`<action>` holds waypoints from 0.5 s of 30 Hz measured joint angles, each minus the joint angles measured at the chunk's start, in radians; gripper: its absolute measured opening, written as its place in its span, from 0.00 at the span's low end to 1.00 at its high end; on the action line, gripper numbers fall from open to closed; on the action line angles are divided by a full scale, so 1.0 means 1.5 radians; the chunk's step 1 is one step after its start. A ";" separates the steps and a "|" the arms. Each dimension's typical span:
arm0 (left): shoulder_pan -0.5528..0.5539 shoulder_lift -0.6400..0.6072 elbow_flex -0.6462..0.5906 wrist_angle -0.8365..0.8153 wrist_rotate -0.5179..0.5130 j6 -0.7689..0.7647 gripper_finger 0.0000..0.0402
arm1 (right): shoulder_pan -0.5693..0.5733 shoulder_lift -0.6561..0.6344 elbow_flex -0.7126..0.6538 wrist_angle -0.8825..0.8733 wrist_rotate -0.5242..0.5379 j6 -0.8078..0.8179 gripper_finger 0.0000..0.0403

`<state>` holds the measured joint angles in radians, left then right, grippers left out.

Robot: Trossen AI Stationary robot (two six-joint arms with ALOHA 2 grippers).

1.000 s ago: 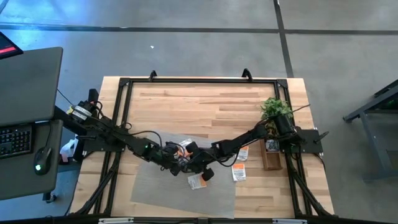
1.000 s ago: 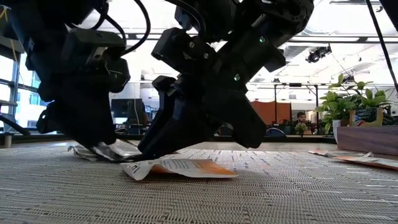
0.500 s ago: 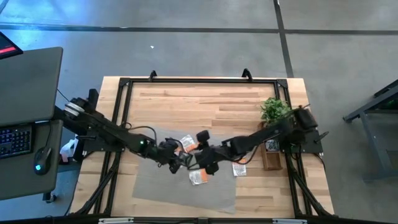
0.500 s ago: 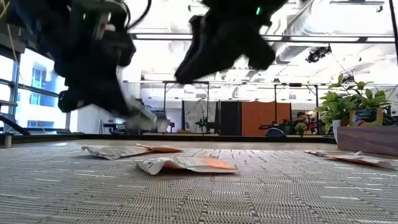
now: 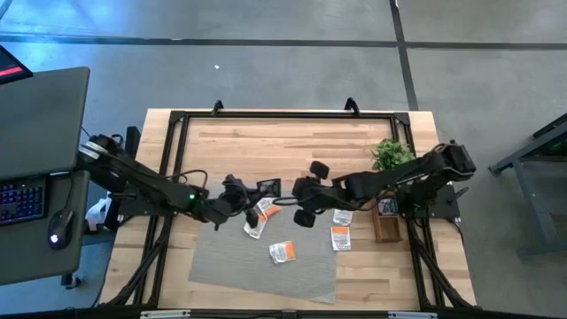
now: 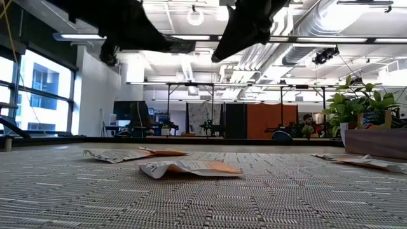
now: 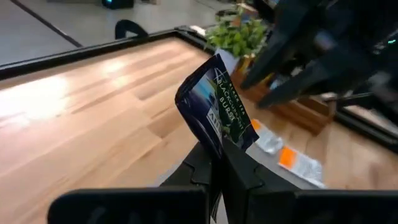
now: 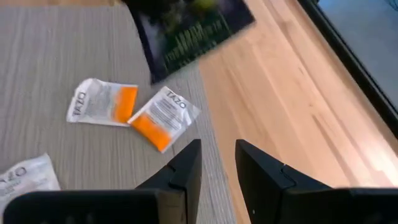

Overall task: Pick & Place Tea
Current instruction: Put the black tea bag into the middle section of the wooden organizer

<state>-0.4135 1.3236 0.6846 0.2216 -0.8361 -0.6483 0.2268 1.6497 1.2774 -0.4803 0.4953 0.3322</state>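
A black tea sachet hangs over the grey mat's far edge, with my left gripper shut on it; in the high view the sachet is just beyond that gripper. My right gripper hovers open and empty to its right, above the mat. Two white-and-orange sachets lie flat on the mat below it. Others lie farther on the mat. My left gripper pinches the black sachet's lower edge between its two fingers. The sachet stands out past the fingertips, tilted, and is lifted clear of the mat and table.
A small green potted plant and a narrow wooden tray stand at the table's right side. Bare wood lies beyond the mat toward the far edge. A black frame runs around the table.
Both grippers have risen from the mat and gone toward the far edge. My left gripper has taken the black sachet up with it, lifted clear. The right gripper has drawn back toward the table's right. The white-and-orange sachets have stayed on the mat.
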 joint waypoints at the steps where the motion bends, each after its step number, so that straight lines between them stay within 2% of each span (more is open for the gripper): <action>1: 0.003 0.012 0.000 0.011 -0.005 0.010 0.02 | -0.004 0.000 0.000 0.010 -0.001 -0.009 0.23; 4: 0.006 0.034 -0.001 0.045 -0.014 0.046 0.02 | -0.024 -0.004 0.000 0.039 -0.038 -0.046 0.23; 7: 0.005 0.033 -0.001 0.065 -0.060 0.076 0.02 | -0.058 -0.036 -0.001 0.069 -0.118 -0.092 0.23; 9: 0.005 0.033 -0.001 0.081 -0.111 0.103 0.02 | -0.085 -0.081 -0.001 0.074 -0.144 -0.107 0.23; 12: 0.005 0.027 -0.001 0.120 -0.177 0.169 0.02 | -0.124 -0.162 0.000 0.054 -0.131 -0.134 0.23; 15: 0.005 0.003 0.000 0.138 -0.178 0.226 0.02 | -0.153 -0.239 -0.021 0.052 -0.126 -0.153 0.23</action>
<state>-0.4053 1.3277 0.6842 0.4282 -1.1025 -0.3089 -0.0024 1.2918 1.2459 -0.4022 0.3058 0.1030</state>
